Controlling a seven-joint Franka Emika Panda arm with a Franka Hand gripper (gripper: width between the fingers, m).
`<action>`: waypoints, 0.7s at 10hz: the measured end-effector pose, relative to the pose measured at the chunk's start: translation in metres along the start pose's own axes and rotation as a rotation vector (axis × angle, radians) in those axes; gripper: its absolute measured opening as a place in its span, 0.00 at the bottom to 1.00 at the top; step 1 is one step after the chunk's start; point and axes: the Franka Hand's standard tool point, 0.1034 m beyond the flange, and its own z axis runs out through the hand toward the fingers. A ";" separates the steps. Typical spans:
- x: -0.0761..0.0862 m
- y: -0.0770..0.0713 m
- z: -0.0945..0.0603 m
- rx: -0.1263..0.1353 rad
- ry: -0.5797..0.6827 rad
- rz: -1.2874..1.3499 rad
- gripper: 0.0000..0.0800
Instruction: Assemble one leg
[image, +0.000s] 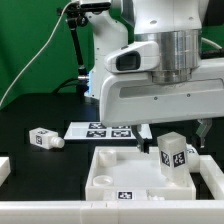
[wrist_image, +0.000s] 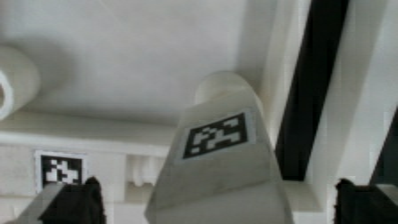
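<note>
A small white leg (image: 172, 153) with square tags stands on the large white panel (image: 108, 168), near its corner on the exterior view's right. My gripper (image: 174, 134) hangs just above it, open, with one dark finger on each side and not touching it. In the wrist view the leg (wrist_image: 221, 150) sits between the fingertips (wrist_image: 71, 203) with a gap on both sides, and the gripper (wrist_image: 217, 204) is open around it. The panel (wrist_image: 125, 60) fills the background there. A second leg (image: 43, 138) lies on the black table at the exterior view's left.
The marker board (image: 103, 130) lies flat behind the panel. A white raised edge (image: 40, 208) runs along the front of the table. The arm's white body (image: 160, 90) hangs over the panel.
</note>
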 end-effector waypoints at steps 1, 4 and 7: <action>0.000 0.001 0.000 0.001 0.001 -0.039 0.81; 0.000 0.000 0.001 0.002 0.000 -0.030 0.47; 0.000 0.000 0.001 0.002 -0.001 -0.002 0.35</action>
